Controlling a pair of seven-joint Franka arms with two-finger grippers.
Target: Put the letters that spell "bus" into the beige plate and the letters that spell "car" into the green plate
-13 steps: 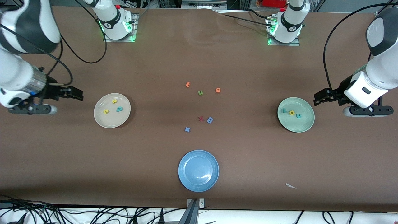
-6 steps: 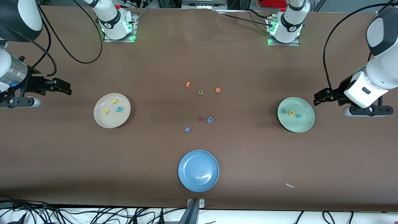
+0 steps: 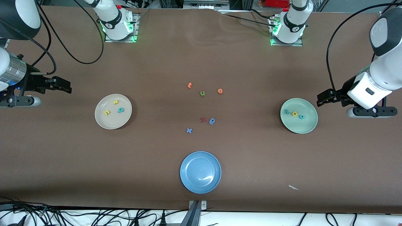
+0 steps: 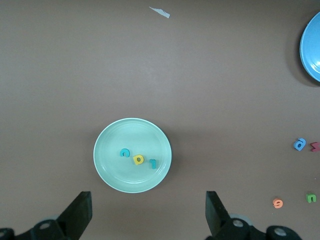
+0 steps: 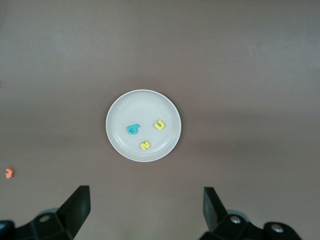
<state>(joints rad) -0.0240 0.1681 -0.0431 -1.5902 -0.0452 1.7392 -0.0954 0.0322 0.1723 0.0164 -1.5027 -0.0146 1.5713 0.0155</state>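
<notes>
while both wait, left fingers (image 4: 82,215) and right fingers (image 5: 80,205) spread wide, empty.

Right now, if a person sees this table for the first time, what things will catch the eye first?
Three round plates stand out: a beige plate toward the right arm's end holding three small letters, a green plate toward the left arm's end holding three more, and a blue plate nearest the front camera. Loose coloured letters lie scattered mid-table. The right tool and the left tool each hang open beside their plate.
</notes>
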